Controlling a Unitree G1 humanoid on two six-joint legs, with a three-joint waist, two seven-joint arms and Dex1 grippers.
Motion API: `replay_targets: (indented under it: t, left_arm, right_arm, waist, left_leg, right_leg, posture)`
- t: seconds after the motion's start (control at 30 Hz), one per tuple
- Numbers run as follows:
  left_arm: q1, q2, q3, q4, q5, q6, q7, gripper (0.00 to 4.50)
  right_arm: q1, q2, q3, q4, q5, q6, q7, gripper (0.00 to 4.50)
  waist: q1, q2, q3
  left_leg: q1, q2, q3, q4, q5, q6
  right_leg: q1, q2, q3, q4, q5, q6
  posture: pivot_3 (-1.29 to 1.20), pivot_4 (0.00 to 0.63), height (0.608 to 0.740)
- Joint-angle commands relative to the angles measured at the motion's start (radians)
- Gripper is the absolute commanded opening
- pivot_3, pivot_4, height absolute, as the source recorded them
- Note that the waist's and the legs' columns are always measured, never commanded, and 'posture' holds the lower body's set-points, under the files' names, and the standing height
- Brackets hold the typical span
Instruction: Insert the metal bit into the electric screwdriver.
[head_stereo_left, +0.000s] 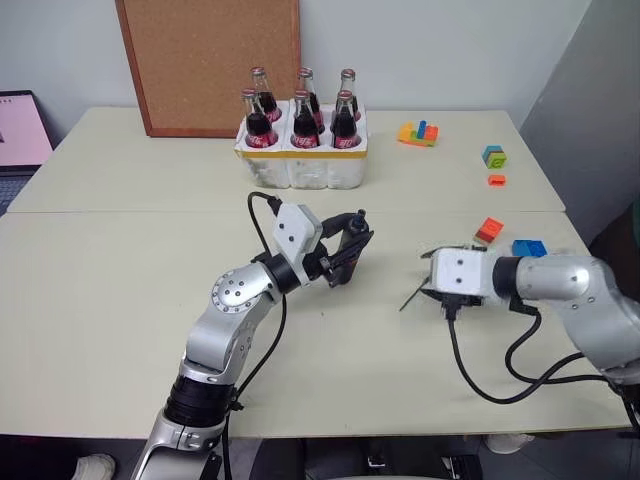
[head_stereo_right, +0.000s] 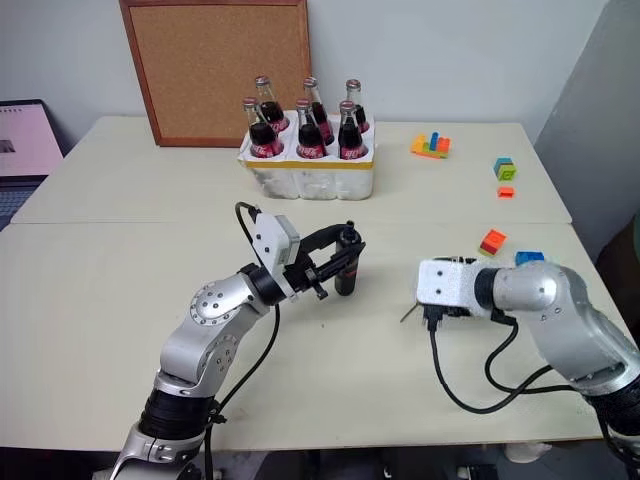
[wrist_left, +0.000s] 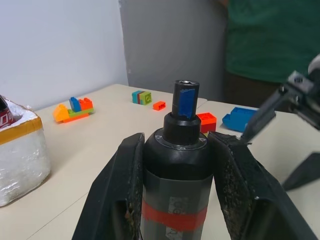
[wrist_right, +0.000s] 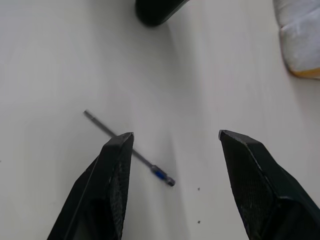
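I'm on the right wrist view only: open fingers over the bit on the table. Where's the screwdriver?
Observer: The left gripper holds the screwdriver upright, well above the table, to the left of your right gripper.
Operator: Is the grip on it solid?
Observer: Its fingers clamp the body on both sides, just above the red band, socket end up.
Operator: Anything near the bit I should avoid?
Observer: The bit lies alone; the nearest bricks, an orange one and a blue one, sit beyond your gripper, toward the table's right edge.
Operator: And the bottles?
Observer: The crate of bottles stands well back, behind the screwdriver.
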Motion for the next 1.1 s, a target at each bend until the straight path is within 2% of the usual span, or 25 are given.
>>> replay_targets:
  t: [0.03,0.2,0.3,0.57,0.87,0.97,1.1]
  left_arm:
    - [-0.023,0.0,0.002,-0.011,-0.001,-0.005,-0.003,1.62]
    - [-0.031,0.002,0.003,-0.001,0.002,-0.008,-0.006,1.62]
    - [-0.032,0.004,0.001,-0.001,0.006,-0.011,-0.006,1.62]
    - [-0.026,0.005,0.002,-0.016,0.007,-0.003,0.003,1.62]
    - [-0.021,0.006,0.002,-0.027,0.01,0.002,0.012,1.62]
    - [-0.021,0.006,0.004,-0.026,0.01,0.003,0.013,1.62]
    - [-0.022,0.007,0.006,-0.022,0.01,0.004,0.012,1.62]
  right_arm:
    - [-0.028,-0.049,-0.003,0.096,0.012,-0.224,0.121,2.73]
    - [-0.111,-0.048,0.106,0.249,-0.047,-0.474,0.281,2.73]
    - [-0.22,0.008,0.209,0.45,-0.178,-0.621,0.306,2.73]
    - [-0.373,0.104,0.312,0.727,-0.291,-0.847,0.373,2.73]
    - [-0.492,0.238,0.391,0.923,-0.405,-0.94,0.394,2.73]
    - [-0.499,0.269,0.399,0.926,-0.423,-0.939,0.401,2.36]
    - [-0.507,0.297,0.401,0.923,-0.433,-0.935,0.42,2.36]
  waist:
    - [0.0,0.0,0.0]
    - [-0.003,0.0,0.0]
    - [-0.006,0.0,0.0]
    - [-0.001,0.0,0.0]
    - [-0.004,0.0,0.0]
    - [-0.006,0.0,0.0]
    - [-0.007,0.0,0.0]
  left_leg:
    - [0.0,0.0,0.0,0.0,0.0,0.0]
    - [0.001,0.0,0.001,0.0,0.0,0.0]
    - [0.002,0.0,0.001,0.0,0.0,0.0]
    - [0.002,0.001,0.001,0.0,0.0,0.0]
    - [0.007,0.001,0.001,0.0,0.0,0.0]
    - [0.016,0.001,0.001,0.0,0.0,0.0]
    - [0.019,0.001,0.001,0.0,0.0,0.0]
  right_leg:
    - [0.0,0.0,0.0,0.0,0.0,0.0]
    - [0.0,0.0,0.001,0.0,0.0,0.0]
    - [0.001,0.001,0.001,0.001,0.0,0.0]
    - [0.0,0.001,0.001,0.003,0.0,-0.001]
    - [0.003,0.001,0.002,0.005,0.001,-0.002]
    - [0.012,0.001,0.002,0.004,0.001,-0.002]
    - [0.014,0.001,0.002,0.005,0.001,-0.003]
  posture:
    - [0.0,0.15,0.74]
    - [0.0,0.15,0.74]
    - [0.0,0.15,0.74]
    - [0.0,0.15,0.74]
    - [0.0,0.15,0.74]
    - [0.0,0.15,0.74]
    - [0.0,0.15,0.74]
